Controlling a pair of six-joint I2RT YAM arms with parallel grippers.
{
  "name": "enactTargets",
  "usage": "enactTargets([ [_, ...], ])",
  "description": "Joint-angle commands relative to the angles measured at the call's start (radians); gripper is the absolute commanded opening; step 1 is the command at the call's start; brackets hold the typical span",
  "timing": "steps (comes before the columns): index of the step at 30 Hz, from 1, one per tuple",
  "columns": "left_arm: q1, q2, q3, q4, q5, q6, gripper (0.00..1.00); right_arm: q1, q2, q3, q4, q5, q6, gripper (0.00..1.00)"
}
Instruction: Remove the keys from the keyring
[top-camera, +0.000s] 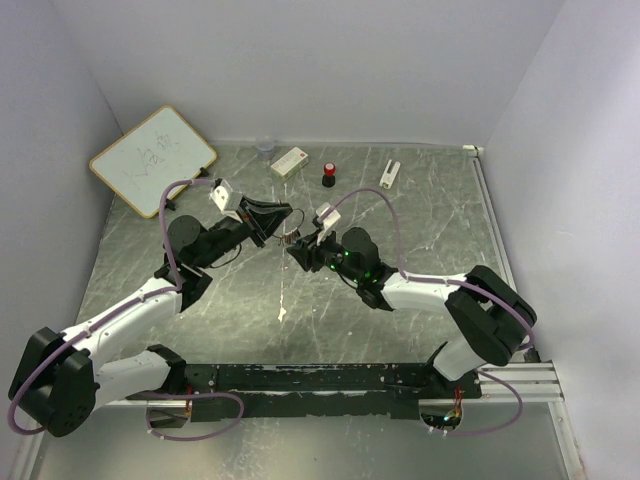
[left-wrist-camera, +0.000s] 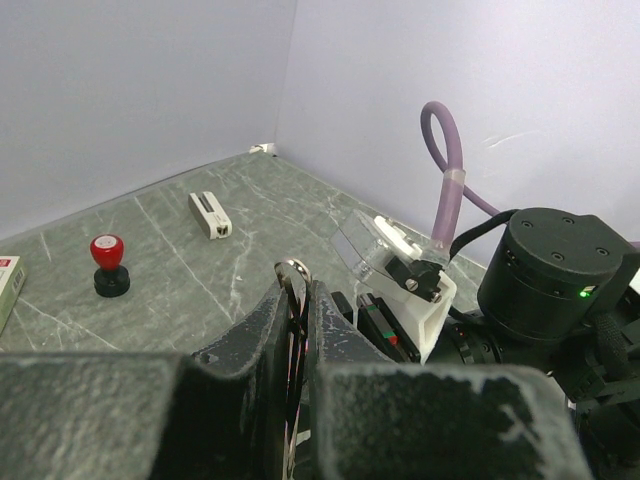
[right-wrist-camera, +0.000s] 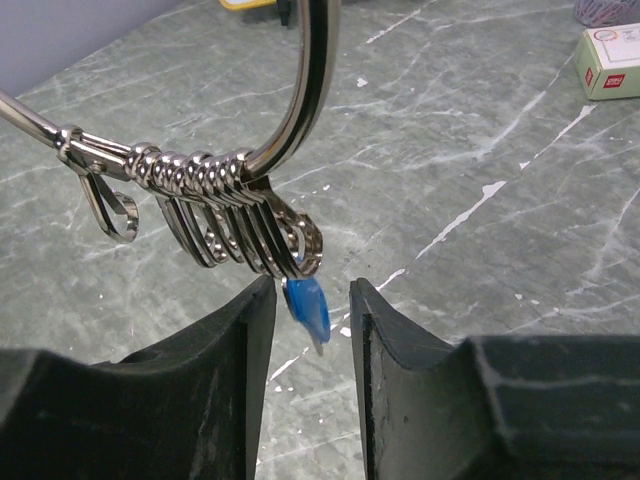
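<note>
**Jaws: left clamped on the ring, right spread either side of the blue key**

The left gripper's jaws are closed on the thin silvery wire keyring. Its loop pokes up from the narrow slit between the two dark fingers, held on edge above the grey-green marbled tabletop.

In the right wrist view the same ring arcs down from the top edge. A cluster of silvery metal pieces is bunched side by side along its lower stretch. Whether they are plain key heads or small clips I cannot tell.

At the right end of that cluster hangs the small blue-headed key, pointing downward. The right gripper's jaws stand partly apart, one finger on each side of the blue head. A sliver of gap shows on both sides, so nothing is pinched yet.

I judge the task to be at an early stage:
- **Done:** the ring is secured and the right fingers are lined up on the blue key.
- **Left:** the blue key and the silvery pieces all still sit on the ring, and no freed key shows in any view. Every one has yet to be worked off.
</note>
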Motion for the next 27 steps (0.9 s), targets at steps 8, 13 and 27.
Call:
enactTargets([
  [8,0.006,-0.021,-0.008,0.056,-0.041,0.001,0.07,0.013,0.001,0.033,-0.005,0.005,-0.018,0.02],
  [13,0.006,-0.008,-0.007,0.029,-0.101,0.035,0.07,0.025,-0.038,0.045,-0.101,0.045,-0.04,0.0],
  [27,0.006,0.055,-0.031,-0.032,-0.175,0.066,0.96,0.077,-0.227,0.245,-0.718,0.372,-0.103,0.0],
])
